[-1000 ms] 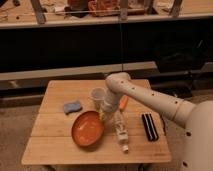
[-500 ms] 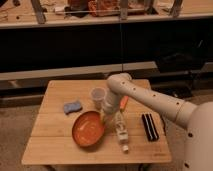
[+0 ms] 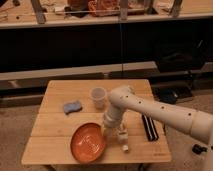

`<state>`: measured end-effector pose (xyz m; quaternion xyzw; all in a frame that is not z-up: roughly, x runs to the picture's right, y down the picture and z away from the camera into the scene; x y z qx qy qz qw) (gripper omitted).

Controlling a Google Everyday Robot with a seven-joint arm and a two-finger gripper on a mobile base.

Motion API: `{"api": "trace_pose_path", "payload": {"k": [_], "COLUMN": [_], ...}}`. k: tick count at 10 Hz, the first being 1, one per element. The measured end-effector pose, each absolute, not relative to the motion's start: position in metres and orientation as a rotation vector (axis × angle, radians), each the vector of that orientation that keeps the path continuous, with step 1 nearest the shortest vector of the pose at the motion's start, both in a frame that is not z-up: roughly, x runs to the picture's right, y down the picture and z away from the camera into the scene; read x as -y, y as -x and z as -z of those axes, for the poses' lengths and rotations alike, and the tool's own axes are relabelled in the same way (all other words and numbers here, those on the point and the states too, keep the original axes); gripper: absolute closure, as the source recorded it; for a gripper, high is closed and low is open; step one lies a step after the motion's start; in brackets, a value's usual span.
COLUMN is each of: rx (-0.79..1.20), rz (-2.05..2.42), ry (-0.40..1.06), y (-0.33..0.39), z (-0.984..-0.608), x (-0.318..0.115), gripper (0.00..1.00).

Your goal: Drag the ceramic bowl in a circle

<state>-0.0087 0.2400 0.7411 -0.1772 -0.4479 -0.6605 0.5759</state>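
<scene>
The ceramic bowl (image 3: 88, 142) is a wide, shallow, orange-red glossy dish held tilted near the front edge of the wooden table (image 3: 55, 90), left of centre. My gripper (image 3: 107, 131) points down from the white arm and sits at the bowl's right rim, holding it. The arm reaches in from the right, with its elbow above the table's middle.
A translucent whitish cup (image 3: 98, 97) stands behind the gripper. A blue sponge (image 3: 72, 106) lies at the back left. A small white bottle-like object (image 3: 122, 139) lies just right of the gripper. A black flat object (image 3: 149, 127) lies at the right.
The bowl has slid toward the table's front edge, and my gripper has moved with it at its right rim. The other objects have not moved.
</scene>
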Motion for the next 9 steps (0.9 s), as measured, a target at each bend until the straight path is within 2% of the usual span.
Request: {"api": "trace_pose_path", "payload": {"k": [3, 9], "rx": [1.062, 1.072], "rz": [1.586, 1.540], "ry": [0.413, 0.368], "y": [0.037, 0.058], "z": [-0.743, -0.783], "x": [-0.242, -0.187], "gripper": [1.00, 1.00]}}
